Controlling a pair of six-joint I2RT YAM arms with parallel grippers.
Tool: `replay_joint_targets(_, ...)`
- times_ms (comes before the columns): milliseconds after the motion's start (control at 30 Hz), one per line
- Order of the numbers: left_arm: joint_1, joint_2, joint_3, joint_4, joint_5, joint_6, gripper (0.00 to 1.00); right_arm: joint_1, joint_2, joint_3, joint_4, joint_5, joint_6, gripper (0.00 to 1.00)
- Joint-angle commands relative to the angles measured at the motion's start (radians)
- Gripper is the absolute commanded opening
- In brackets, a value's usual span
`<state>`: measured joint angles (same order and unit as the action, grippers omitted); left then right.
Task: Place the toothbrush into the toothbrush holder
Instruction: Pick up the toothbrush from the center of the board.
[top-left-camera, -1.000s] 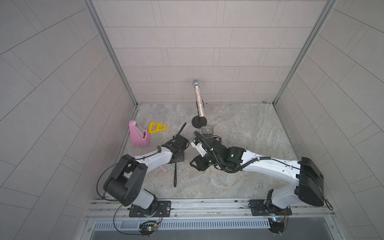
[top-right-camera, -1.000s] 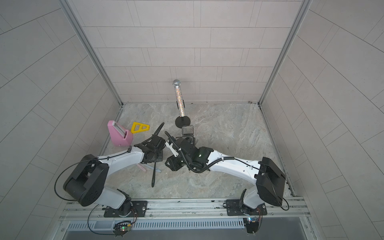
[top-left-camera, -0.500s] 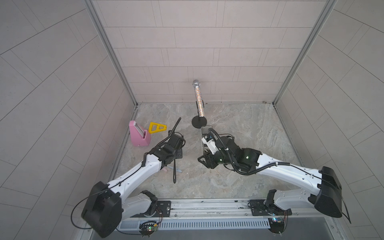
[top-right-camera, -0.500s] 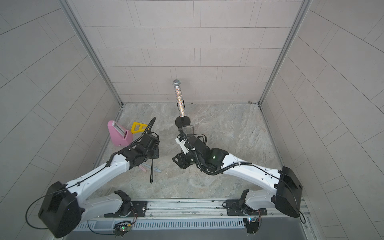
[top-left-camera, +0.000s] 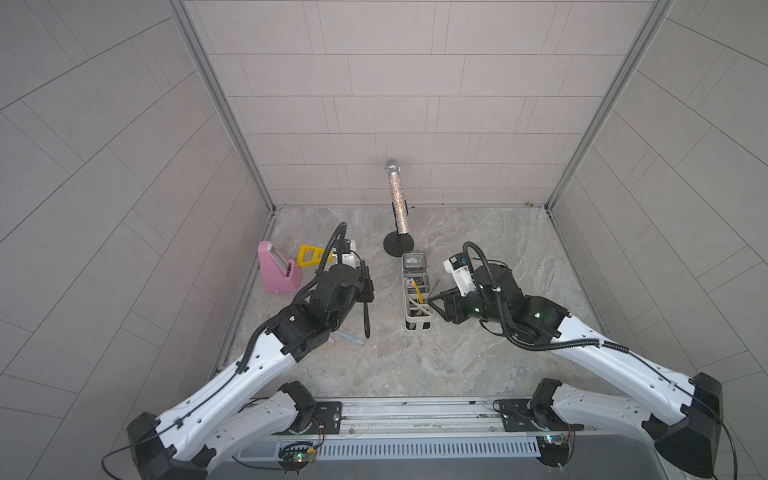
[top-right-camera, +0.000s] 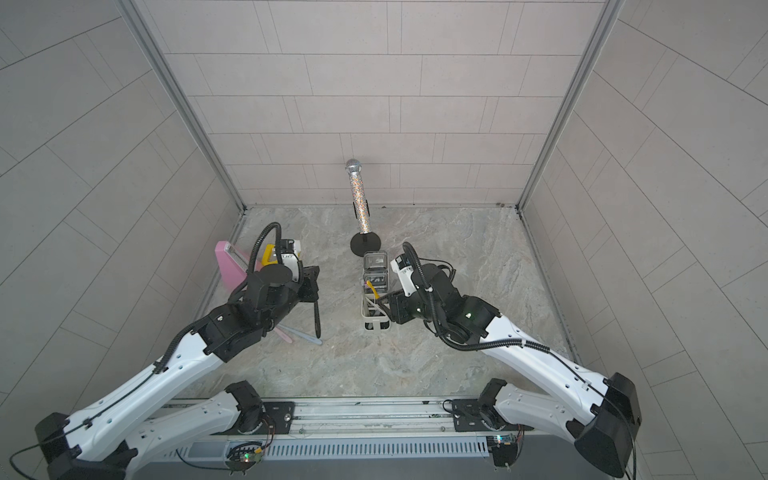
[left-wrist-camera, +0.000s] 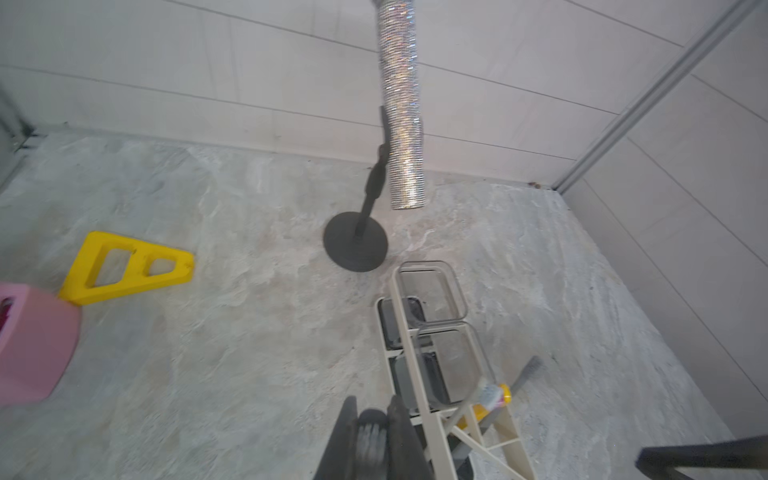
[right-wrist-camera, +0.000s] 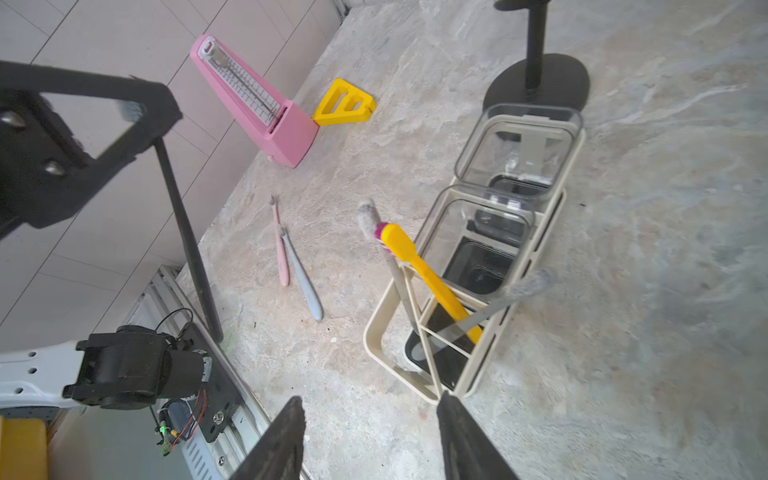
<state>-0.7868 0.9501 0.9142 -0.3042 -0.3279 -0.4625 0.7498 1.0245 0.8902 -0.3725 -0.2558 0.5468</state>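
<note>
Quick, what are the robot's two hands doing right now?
Left gripper: closed, holding the black toothbrush.
Right gripper: open, holding nothing.

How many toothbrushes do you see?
5: black brush in the left end effector, pink brush and blue brush on the table, yellow brush and grey brush in the holder; another may hide there.

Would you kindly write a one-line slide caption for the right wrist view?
Yellow toothbrush leaning in the cream holder; pink toothbrush and blue toothbrush lying on the table.
</note>
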Motion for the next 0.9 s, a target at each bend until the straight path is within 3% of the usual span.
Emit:
replay_joint_targets(0, -0.108, 0.069, 0.059, 0.214, -0.103, 0.119, 0.06, -0.025, -0.053, -0.016, -0.051, -0.014, -0.017, 0.54)
replay_joint_targets(133, -0.207, 0.166, 0.073, 0.405, -0.2, 0.208, 0.05, -0.056, -0.096, -0.037, -0.084, -0.018, -0.031, 0.55)
replay_joint_targets(333, -0.281, 0.245, 0.031, 0.722, -0.273, 0.302, 0.04, -0.095, -0.124, -0.069, -0.092, -0.035, -0.038, 0.55)
replay_joint_targets(867, -0.35, 0.431, -0.03, 1.076, -0.375, 0.407, 0.04, -0.157, -0.135, -0.112, -0.072, -0.068, -0.051, 0.55)
